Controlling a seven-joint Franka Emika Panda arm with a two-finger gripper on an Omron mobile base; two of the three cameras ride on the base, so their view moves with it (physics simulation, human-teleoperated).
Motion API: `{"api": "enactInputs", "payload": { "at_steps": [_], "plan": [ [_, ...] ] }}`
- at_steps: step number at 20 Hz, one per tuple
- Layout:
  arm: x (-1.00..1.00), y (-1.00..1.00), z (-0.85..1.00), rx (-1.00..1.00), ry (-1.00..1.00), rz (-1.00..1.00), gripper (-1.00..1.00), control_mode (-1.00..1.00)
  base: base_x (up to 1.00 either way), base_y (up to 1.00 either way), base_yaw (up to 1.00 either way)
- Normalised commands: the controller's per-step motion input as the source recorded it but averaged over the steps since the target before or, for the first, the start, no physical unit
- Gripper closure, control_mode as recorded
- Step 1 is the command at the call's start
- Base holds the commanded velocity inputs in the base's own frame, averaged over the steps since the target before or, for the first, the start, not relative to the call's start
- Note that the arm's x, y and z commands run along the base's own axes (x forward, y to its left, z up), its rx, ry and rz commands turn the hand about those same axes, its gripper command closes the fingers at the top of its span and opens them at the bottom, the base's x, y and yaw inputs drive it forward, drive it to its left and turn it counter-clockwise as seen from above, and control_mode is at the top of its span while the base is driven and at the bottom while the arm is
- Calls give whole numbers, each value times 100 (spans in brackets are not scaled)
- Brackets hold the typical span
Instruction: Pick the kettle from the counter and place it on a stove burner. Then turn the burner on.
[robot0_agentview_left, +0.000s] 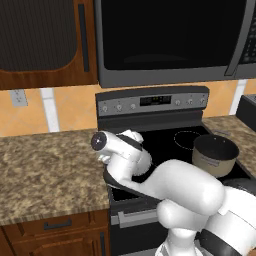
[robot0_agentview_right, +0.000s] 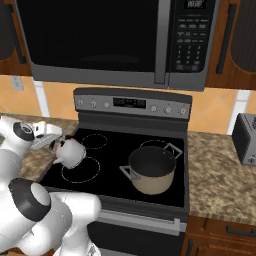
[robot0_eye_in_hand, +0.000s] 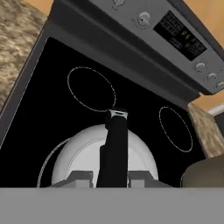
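The pale grey-white kettle (robot0_agentview_right: 70, 153) hangs over the left side of the black cooktop (robot0_agentview_right: 115, 150), with my gripper (robot0_agentview_right: 58, 142) shut on its black top handle (robot0_eye_in_hand: 115, 144). In the hand view the kettle's dome (robot0_eye_in_hand: 83, 159) sits right below the fingertips (robot0_eye_in_hand: 79, 178). The thin white outline of the front-left stove burner (robot0_eye_in_hand: 43, 168) curves around it. I cannot tell whether the kettle touches the glass. The granite counter (robot0_agentview_left: 45, 165) lies to the left of the stove.
A wide tan pot (robot0_agentview_right: 152, 171) with a dark inside stands on the front-right burner. Behind the kettle is the back-left ring (robot0_eye_in_hand: 92, 89). The stove's panel carries knobs (robot0_agentview_right: 93, 104) under a microwave (robot0_agentview_right: 110, 40). A toaster (robot0_agentview_right: 246, 139) stands on the right counter.
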Motion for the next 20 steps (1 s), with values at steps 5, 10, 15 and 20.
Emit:
{"api": "enactInputs", "payload": {
  "at_steps": [5, 10, 15, 20],
  "plan": [
    [31, -34, 0, 20, 30, -1, 100, -100, 0, 0, 0],
    [8, -31, -26, 5, -5, 0, 100, -100, 0, 0, 0],
    [3, -26, -7, 5, 0, 0, 100, -100, 0, 0, 0],
    [1, -23, -12, 16, 1, 0, 100, -100, 0, 0, 0]
  ]
}}
